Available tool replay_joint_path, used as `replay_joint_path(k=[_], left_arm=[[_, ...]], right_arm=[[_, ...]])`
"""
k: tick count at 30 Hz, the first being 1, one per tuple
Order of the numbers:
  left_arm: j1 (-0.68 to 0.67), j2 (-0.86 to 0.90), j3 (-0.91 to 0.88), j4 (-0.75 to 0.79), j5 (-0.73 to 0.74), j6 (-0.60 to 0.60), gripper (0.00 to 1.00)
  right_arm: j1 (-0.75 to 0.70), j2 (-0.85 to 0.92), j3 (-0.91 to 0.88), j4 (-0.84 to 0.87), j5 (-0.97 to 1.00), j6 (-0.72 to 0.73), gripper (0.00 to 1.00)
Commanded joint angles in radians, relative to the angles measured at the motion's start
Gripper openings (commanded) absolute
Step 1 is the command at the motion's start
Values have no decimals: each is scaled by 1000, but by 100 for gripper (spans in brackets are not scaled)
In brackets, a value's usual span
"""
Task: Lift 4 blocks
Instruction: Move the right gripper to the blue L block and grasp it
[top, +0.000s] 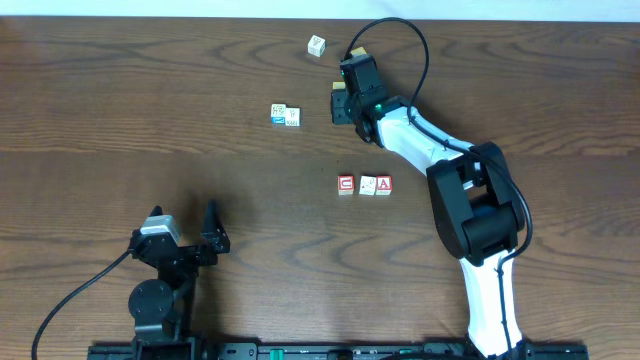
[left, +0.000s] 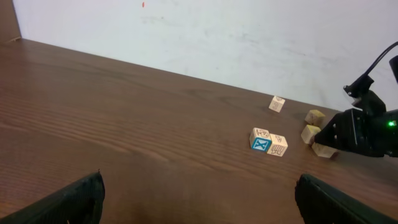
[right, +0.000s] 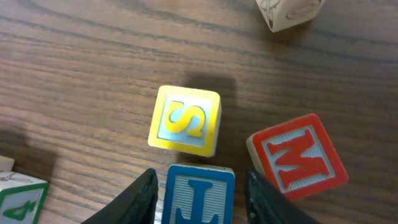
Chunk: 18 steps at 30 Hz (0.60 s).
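Your right pincer (right: 200, 177) hangs over a small cluster of cubes toward the far edge of the bench (top: 120, 120), about midway along it. Its two fingers stand on either side of the blue "L" block (right: 199, 198), and a slim strip shows between each finger and the block's side. I read the pincer as parted around the block and not yet clamped on it. The block sits flat on the wood.

The straddle is tight for a reason. The yellow "S" cube (right: 185, 120) sits just beyond the "L", almost touching it, and the red "M" cube (right: 297, 155) lies just beside the outer finger. Coming straight down over the "L" keeps both neighbours out of the grip.

The other three task blocks wait in a neat row at the middle of the bench: the red-framed "C" block (top: 346, 184), the whitish block (top: 368, 185) and the red-framed "A" block (top: 384, 184), the last two touching and the "C" block a small gap apart. That close packing will likely call for picking from an end of the row.

Your left pincer (top: 185, 228) rests wide open and empty near the near edge on the left, well apart from every block and out of the working arm's way.
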<state>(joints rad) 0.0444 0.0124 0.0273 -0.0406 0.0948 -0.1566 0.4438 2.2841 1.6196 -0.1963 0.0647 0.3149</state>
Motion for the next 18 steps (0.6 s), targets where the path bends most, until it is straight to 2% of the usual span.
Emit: replay_joint_path(k=[1,13,18], left_arm=[[-2,-2,-23,-23,6,6,98],[-2,-2,-23,-23,6,6,98],[-2,-2,-23,-23,6,6,98]], right_arm=[[10,0,14,3,21,14,39],[11,0,14,-17,20,14,21],[24,-3,16,-35,20,13,18]])
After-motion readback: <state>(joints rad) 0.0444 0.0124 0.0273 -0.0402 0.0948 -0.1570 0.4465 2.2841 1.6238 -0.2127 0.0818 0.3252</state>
